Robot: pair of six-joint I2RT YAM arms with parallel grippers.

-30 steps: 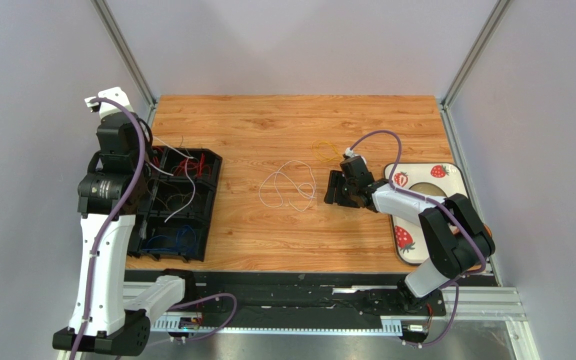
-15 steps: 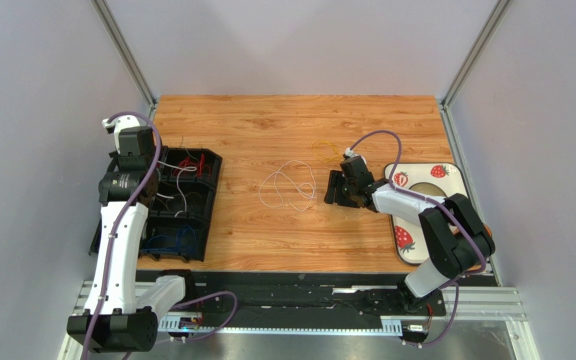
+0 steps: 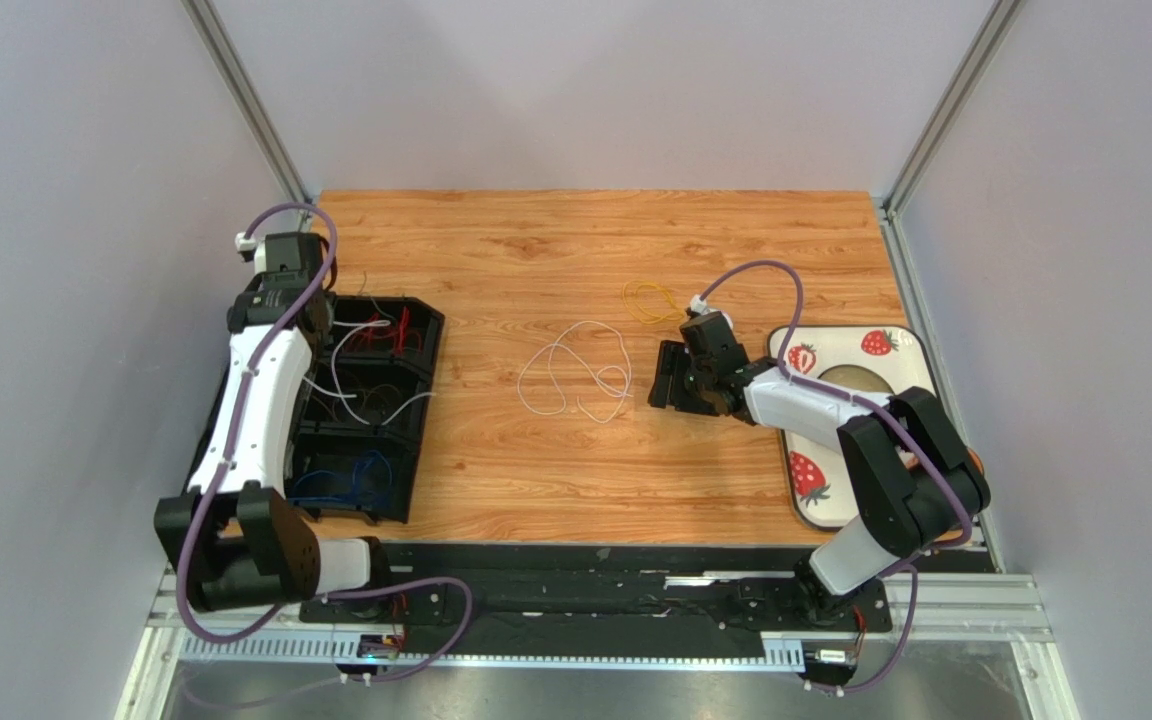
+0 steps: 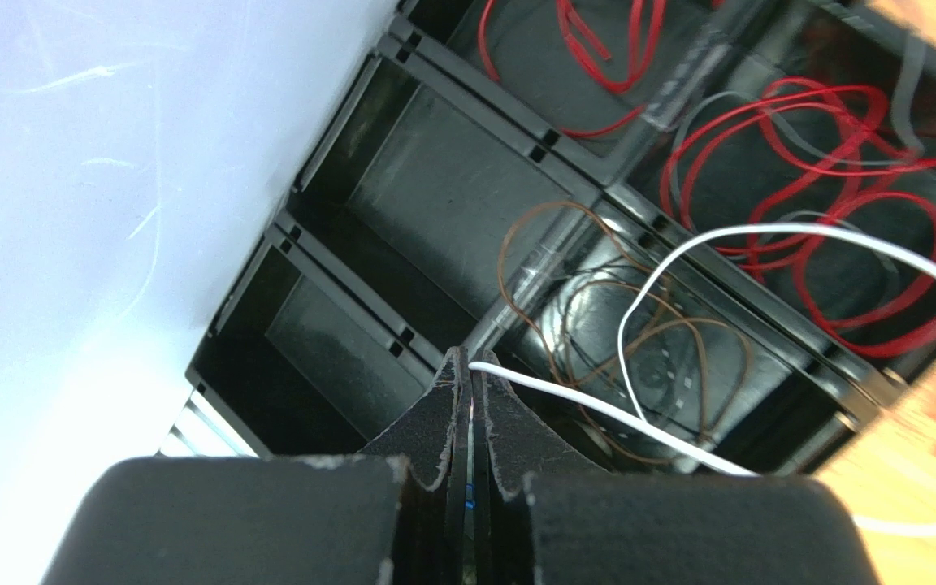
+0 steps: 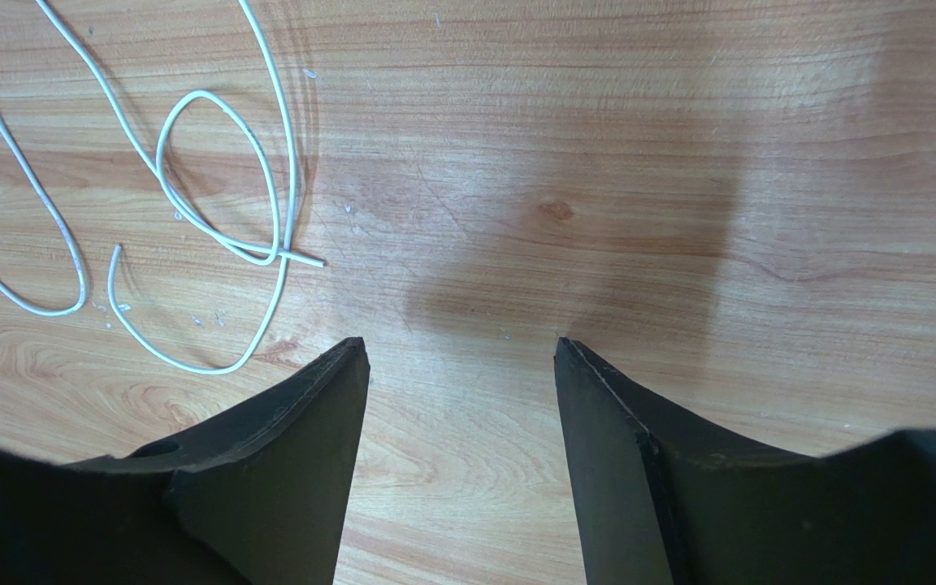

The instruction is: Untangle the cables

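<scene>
My left gripper [image 3: 301, 300] [image 4: 471, 366] is shut on the end of a thin white cable [image 4: 632, 421], above the far left of a black compartment tray [image 3: 425, 393]. That cable loops across the tray [image 3: 364, 323]. The tray holds red cables [image 4: 827, 195] [image 3: 387, 333], brown cables [image 4: 681, 354] and blue cables [image 3: 342, 483] in separate compartments. A pale looping cable [image 3: 575, 375] [image 5: 223, 171] lies on the wooden table's middle. A small yellow cable [image 3: 650, 300] lies behind it. My right gripper [image 3: 668, 375] [image 5: 461, 347] is open and empty, low over the table just right of the pale loops.
A white plate with strawberry pictures [image 3: 898, 353] lies at the table's right edge under my right arm. The grey side wall [image 4: 95, 183] stands close to the tray's left. Metal frame posts stand at the back corners.
My left arm has come down over the tray's far left, with the white cable. The right arm has not moved.
</scene>
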